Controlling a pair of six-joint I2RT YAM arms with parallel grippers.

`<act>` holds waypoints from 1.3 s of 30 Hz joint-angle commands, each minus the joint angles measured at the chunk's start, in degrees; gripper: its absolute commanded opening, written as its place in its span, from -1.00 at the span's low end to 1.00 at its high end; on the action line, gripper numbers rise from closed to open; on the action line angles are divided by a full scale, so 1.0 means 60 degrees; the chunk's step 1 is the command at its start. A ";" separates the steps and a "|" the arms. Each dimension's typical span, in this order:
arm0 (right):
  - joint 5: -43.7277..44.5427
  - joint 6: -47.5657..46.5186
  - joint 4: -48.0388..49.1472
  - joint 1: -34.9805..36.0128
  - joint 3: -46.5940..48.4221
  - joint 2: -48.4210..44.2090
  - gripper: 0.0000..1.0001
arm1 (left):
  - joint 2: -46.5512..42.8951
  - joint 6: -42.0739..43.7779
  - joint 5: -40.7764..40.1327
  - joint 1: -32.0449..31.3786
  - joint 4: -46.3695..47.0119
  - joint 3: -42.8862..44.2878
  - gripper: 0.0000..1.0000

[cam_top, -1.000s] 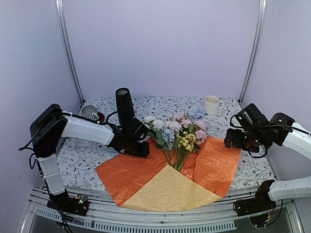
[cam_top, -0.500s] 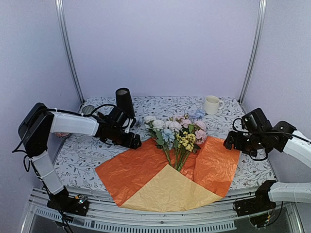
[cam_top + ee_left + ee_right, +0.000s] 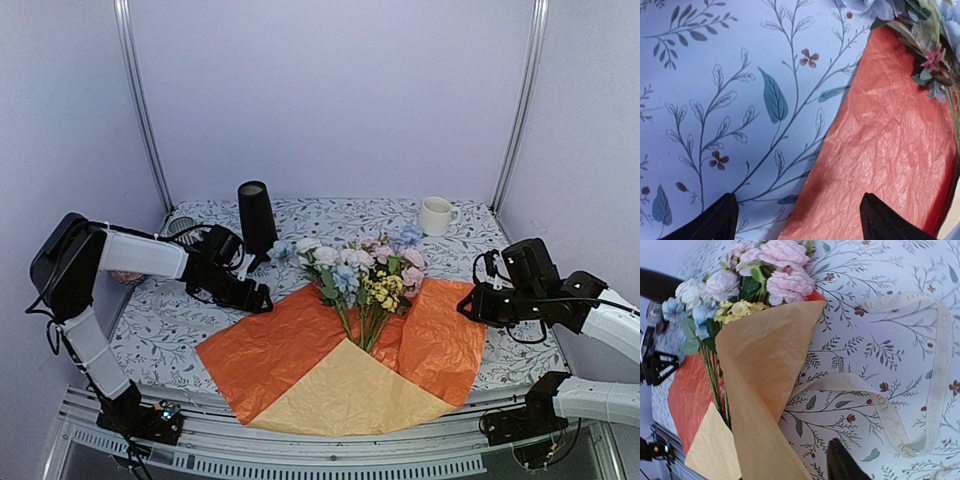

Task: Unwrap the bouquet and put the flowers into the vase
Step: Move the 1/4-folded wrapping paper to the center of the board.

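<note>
- The wrapping paper (image 3: 290,350) lies spread open on the desk (image 3: 160,320), with the flowers (image 3: 360,265) bunched on it, heads towards the back.
- The black vase (image 3: 256,215) stands upright behind the paper's left corner.
- The left hand (image 3: 797,220) has its fingers wide apart and empty, at the paper's left edge.
- The right hand (image 3: 468,305) is at the right edge, where a flap curls up; I cannot tell whether it grips.

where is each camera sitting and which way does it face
top external: above and behind the bases, looking down on the table; left arm and right arm show.
left wrist: on the left arm, facing down at table and orange paper; left claw fingertips show.
right wrist: on the right arm, facing flowers, tan paper and ribbon; one fingertip shows.
shared: all three see flowers and orange paper.
</note>
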 commanded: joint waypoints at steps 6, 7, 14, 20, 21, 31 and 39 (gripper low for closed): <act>-0.0238 -0.0218 0.0657 -0.0040 -0.0106 -0.0287 -0.49 | -0.0104 -0.0261 0.0248 0.0163 -0.0893 -0.0442 0.72; -0.0233 -0.0218 0.0660 -0.0032 -0.0113 -0.0304 -0.49 | -0.0071 -0.0288 0.0380 0.0163 -0.0928 -0.0466 0.69; -0.0104 -0.0193 0.0663 -0.0038 -0.0129 -0.0359 -0.50 | -0.0391 -0.0795 0.0819 0.0036 -0.0859 -0.1228 0.48; -0.0148 -0.0173 0.0747 -0.0040 -0.0174 -0.0293 -0.49 | -0.0491 -0.1022 0.0939 -0.0115 -0.0803 -0.1437 0.26; -0.0157 -0.0167 0.0752 -0.0040 -0.0180 -0.0297 -0.49 | -0.0461 -0.1037 0.0975 -0.0157 -0.0803 -0.1444 0.22; -0.0220 -0.0161 0.0854 -0.0032 -0.0223 -0.0292 -0.48 | 0.0013 -0.1093 0.0339 -0.0421 -0.1025 -0.1218 -0.91; -0.0056 -0.0153 0.0968 -0.0032 -0.0228 -0.0142 -0.48 | 0.0270 -0.1349 -0.0115 -0.0366 -0.0671 -0.0619 -1.00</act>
